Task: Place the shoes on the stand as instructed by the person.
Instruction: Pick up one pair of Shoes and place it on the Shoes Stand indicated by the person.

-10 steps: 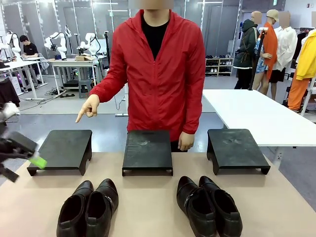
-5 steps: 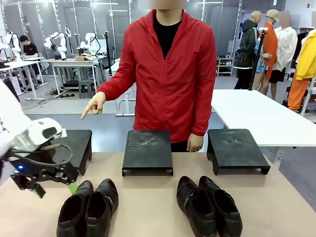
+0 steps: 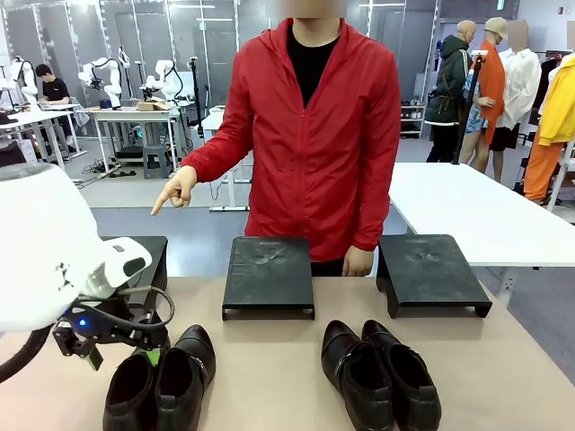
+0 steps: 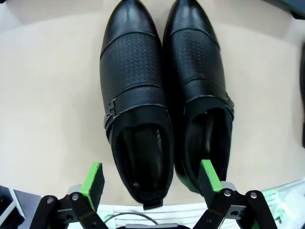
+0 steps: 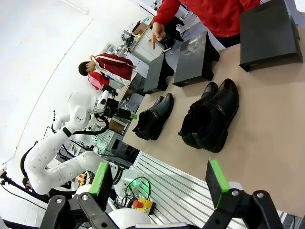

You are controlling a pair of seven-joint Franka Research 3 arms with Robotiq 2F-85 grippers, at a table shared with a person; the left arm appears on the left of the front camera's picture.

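Where your left fingers (image 4: 94,177) stand wide apart, one falls on either side of the heel ends of the sleeker pair of shoes (image 4: 143,95), which sits at the left of the bench (image 3: 269,359). Your right fingers (image 5: 215,177) are spread wide too, holding nothing. The chunkier pair (image 3: 382,375) rests to the right. The person (image 3: 314,135) points a hand (image 3: 175,190) above the left stand (image 3: 157,256).
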